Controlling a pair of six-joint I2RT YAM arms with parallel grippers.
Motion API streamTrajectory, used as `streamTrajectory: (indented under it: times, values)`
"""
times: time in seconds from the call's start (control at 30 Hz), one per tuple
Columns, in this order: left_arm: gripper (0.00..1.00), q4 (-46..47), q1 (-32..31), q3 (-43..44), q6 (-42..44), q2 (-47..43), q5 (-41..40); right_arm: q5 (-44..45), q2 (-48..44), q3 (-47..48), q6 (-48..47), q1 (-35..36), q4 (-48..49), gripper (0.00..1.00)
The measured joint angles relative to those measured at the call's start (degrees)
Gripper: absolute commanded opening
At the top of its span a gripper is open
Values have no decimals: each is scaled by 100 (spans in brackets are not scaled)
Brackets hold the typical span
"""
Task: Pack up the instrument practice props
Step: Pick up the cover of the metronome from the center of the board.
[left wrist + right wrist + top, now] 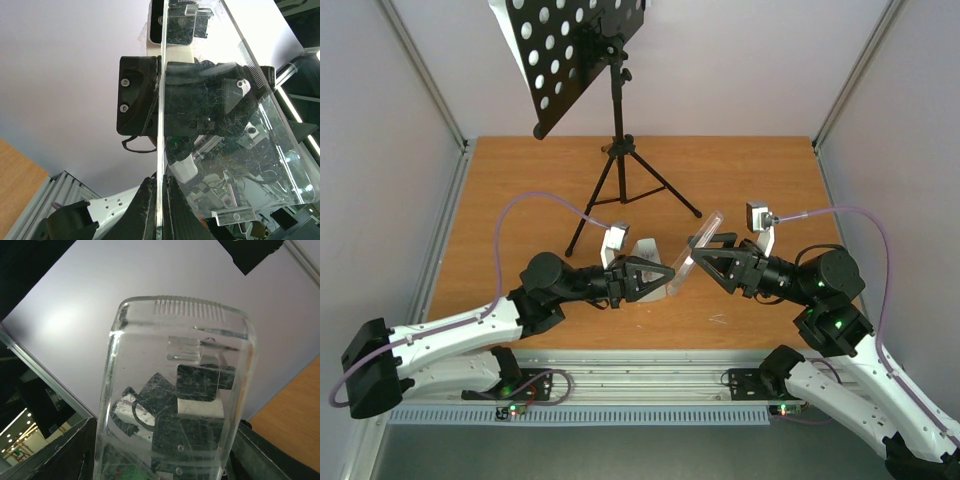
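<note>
Left hand (161,205) is pinched shut on the edge of a stiff, slick clear panel (175,390) mid-frame, my right hand (167,440) straddles it, grip unclear, and I'd take the top-heavy music stand (617,120), upper centre, by its shaft.

Music stand (582,60): black, upright on tripod legs at far middle of bench; desk with round holes tilted, top cropped.
Clear plastic panel (698,250): scratched, rounded corners, ribbed strip at one end; off bench, tilted, front middle; lower edge pinched by left hand (161,200).
Small white metronome (647,250): just behind left hand, mostly hidden.
</note>
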Motion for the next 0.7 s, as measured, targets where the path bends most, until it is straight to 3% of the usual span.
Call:
streamTrajectory:
  times: [0.17,0.3,0.7]
  values:
    - [0,4,0,-20,2,9,-7,68,-2,-26,-2,0,-13,77]
    - [0,-4,0,-42,15,11,-13,116,-2,-31,4,4,-33,80]
    - [0,-2,0,-118,74,39,-37,321,59,-31,22,4,-87,70]
